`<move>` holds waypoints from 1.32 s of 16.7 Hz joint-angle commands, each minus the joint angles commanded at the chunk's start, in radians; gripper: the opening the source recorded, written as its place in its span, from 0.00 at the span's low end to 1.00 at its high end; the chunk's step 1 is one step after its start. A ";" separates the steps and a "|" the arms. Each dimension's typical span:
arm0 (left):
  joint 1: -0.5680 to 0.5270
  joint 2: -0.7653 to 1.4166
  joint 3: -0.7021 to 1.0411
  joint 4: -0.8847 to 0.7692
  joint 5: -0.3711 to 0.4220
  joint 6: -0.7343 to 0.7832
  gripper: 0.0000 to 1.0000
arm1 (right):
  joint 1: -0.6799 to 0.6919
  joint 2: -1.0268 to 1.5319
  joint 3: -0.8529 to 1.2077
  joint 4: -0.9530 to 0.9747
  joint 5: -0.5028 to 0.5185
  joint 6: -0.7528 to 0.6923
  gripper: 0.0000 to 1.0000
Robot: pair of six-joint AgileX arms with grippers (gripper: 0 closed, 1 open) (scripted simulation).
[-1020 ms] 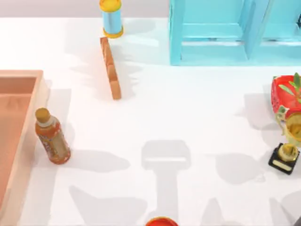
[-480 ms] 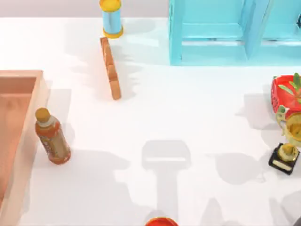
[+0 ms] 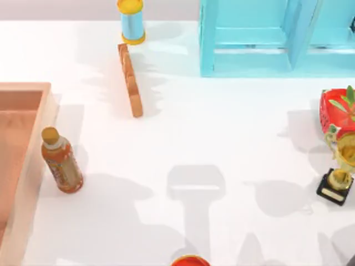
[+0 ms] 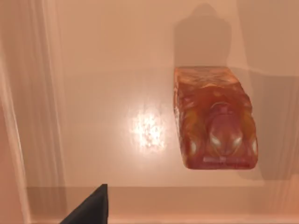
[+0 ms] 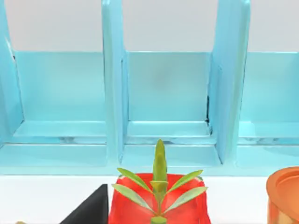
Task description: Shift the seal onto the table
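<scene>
Top view crops the wooden tray [image 3: 22, 166] at left edge, the blue shelf unit [image 3: 266, 39] at far edge, the red planter [image 3: 338, 113] at right edge, and an orange-red round object [image 3: 190, 261] at near edge.

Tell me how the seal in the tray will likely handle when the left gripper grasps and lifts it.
The seal looks like a solid, stiff block, so it should not flex. Its glossy highlights suggest a smooth surface, possibly slippery under the fingers. It appears to stand on a flat base on the tray, so it is unlikely to roll, though a sideways nudge might tip it.
</scene>
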 joint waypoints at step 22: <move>0.010 0.132 -0.274 0.403 0.000 0.008 0.70 | 0.000 0.000 0.000 0.000 0.000 0.000 1.00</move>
